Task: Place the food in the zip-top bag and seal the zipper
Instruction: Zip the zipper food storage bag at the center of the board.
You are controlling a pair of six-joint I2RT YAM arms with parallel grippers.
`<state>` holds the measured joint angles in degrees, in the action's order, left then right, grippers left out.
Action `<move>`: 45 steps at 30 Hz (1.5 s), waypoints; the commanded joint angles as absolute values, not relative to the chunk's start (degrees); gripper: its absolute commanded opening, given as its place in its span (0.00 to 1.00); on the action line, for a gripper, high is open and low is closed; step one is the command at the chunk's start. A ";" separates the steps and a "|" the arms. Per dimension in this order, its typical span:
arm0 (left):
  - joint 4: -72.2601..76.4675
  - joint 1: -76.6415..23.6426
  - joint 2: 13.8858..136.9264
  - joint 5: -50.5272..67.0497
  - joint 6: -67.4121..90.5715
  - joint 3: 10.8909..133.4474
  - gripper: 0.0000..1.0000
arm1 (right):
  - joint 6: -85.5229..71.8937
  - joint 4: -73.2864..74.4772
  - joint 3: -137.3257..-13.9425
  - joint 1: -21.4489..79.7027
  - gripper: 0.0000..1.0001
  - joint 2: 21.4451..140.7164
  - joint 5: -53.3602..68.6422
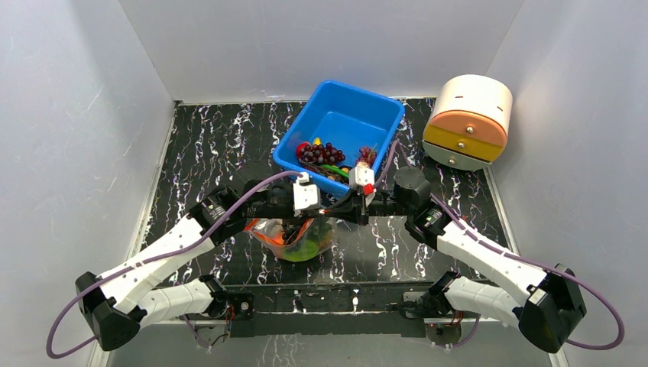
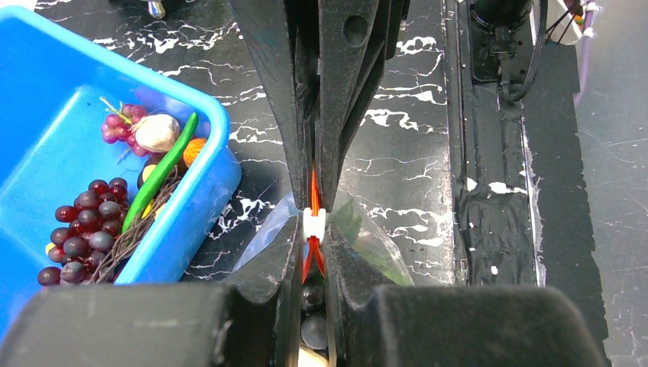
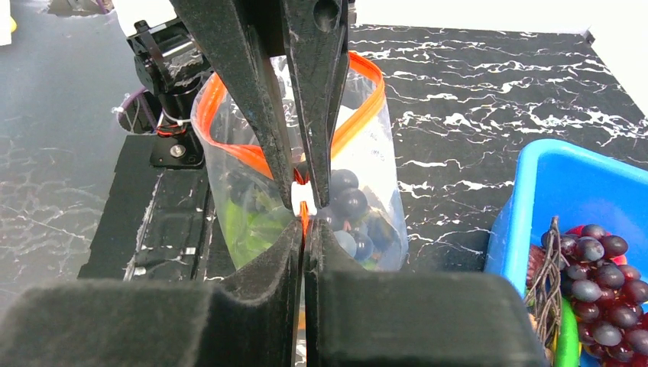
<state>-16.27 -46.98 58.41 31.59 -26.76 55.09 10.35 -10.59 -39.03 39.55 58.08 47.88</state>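
Zip-top bag [image 1: 294,238] stands on the black marbled table [image 1: 214,145] just in front of the blue bin [image 1: 359,115], on the side nearer the arm bases. I see dark grapes [image 3: 348,202] and green leaves [image 3: 248,222] inside it. Its orange zipper [image 3: 367,95] gapes in a loop along one stretch and is squeezed flat at the white slider [image 3: 303,200]. My left gripper [image 2: 314,238] and right gripper [image 3: 304,233] meet there nose to nose, the left pressed together on the slider, the right on the zipper strip next to it. In the bin's near corner lie a grape bunch [image 2: 84,237], a long green pod [image 2: 160,174], a whitish bulb [image 2: 157,131] and a small orange piece [image 2: 195,149]. To the right of the bin stands a round cream-and-orange drawer unit [image 1: 468,121].
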 commanded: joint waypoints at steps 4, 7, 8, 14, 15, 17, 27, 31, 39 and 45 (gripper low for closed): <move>-21.08 -46.71 55.05 28.47 -26.78 56.89 0.00 | 8.30 -15.64 -39.64 39.85 0.00 55.34 42.41; -23.97 -46.73 51.81 26.40 -27.00 56.63 0.00 | 7.56 -16.12 -37.84 39.86 0.00 53.32 38.71; -25.17 -46.71 51.05 25.48 -27.13 56.80 0.00 | 7.56 -15.63 -37.59 39.83 0.00 53.15 37.92; -29.61 -46.74 46.93 22.44 -27.57 56.56 0.00 | 6.52 -14.20 -36.09 39.74 0.00 52.61 36.23; -30.22 -46.71 46.43 22.18 -27.53 56.64 0.00 | 6.51 -13.67 -36.02 39.72 0.00 52.38 35.75; -31.39 -46.75 45.44 21.32 -27.51 56.82 0.00 | 6.55 -12.40 -35.99 39.26 0.00 51.84 35.00; -34.24 -46.76 43.71 19.37 -28.68 57.77 0.00 | 10.22 -6.86 -35.68 36.26 0.00 49.59 35.73; -31.07 -46.75 44.44 22.84 -27.87 56.87 0.00 | 13.70 -3.20 -38.36 36.32 0.38 49.01 39.99; -28.52 -46.71 46.69 23.65 -28.43 56.06 0.00 | 10.85 -2.80 -42.85 37.65 0.46 50.43 43.48; -27.63 -46.74 47.53 24.21 -28.36 56.44 0.00 | 5.70 -10.30 -41.13 40.63 0.47 51.50 42.43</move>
